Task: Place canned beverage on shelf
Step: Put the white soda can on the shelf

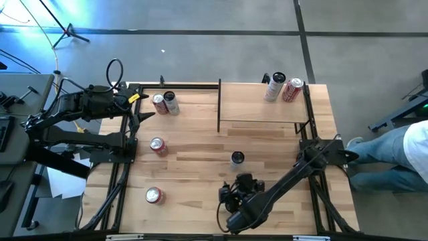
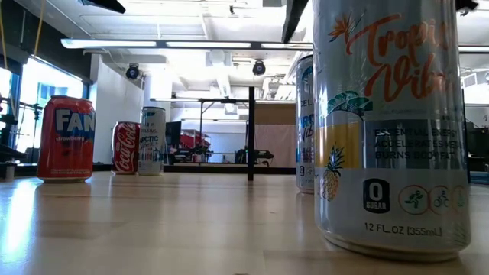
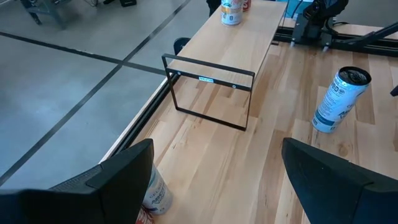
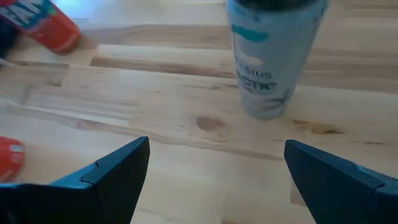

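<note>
The shelf (image 1: 264, 102), a light-wood board on a thin black frame, stands at the table's far right with two cans (image 1: 282, 88) on it. A slim silver can (image 1: 237, 158) stands upright mid-table; it also shows in the right wrist view (image 4: 267, 56). My right gripper (image 1: 227, 194) is open and empty just on the near side of that can, its fingers (image 4: 112, 174) apart. My left gripper (image 1: 140, 110) is open and empty at the far left, beside a red can and a silver can (image 1: 165, 103).
Red cans stand at left centre (image 1: 158, 146) and near left (image 1: 154, 195). In the low view a tall pineapple-print can (image 2: 390, 122) stands close to the camera, hidden in the high view. A person (image 1: 394, 157) sits off the table's right edge.
</note>
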You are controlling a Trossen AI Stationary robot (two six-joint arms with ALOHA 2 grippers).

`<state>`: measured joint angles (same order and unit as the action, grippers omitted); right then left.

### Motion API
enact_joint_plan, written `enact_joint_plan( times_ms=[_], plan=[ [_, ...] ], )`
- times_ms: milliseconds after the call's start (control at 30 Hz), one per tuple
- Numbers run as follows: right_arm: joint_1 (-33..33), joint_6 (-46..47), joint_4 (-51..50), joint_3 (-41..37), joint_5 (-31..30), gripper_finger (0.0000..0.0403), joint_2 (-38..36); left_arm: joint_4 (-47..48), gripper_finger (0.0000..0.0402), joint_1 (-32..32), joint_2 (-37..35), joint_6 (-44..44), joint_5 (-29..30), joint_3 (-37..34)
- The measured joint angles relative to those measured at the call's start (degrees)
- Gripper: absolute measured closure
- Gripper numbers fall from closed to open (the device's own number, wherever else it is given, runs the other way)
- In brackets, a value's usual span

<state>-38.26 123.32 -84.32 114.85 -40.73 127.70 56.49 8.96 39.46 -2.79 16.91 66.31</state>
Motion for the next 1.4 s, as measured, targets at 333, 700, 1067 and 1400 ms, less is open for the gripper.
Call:
enact_joint_plan(
  times_ms=[333, 700, 1067, 1400],
  plan=[
    [0.0, 0.29, -0.56, 0.02, 1.51, 0.0043, 0.46, 0.0, 0.0067, -0.01, 0.0, 0.0, -0.02, 0.01],
    [4.66, 2.19, -1.85, 0.04, -0.2, 0.0043, 0.46, 0.02, 0.0067, -0.01, 0.02, 0.0, 0.0, 0.01],
    [9.52, 2.67, -4.01, 0.04, 2.05, 0.0043, 0.48, 0.0, 0.0067, -0.01, 0.02, 0.0, -0.01, -0.01],
    [12.52, 3.09, -5.5, -1.72, 2.86, 0.0043, 0.57, 0.01, 0.0067, -0.01, 0.01, 0.0, 0.0, 0.01]
  ],
)
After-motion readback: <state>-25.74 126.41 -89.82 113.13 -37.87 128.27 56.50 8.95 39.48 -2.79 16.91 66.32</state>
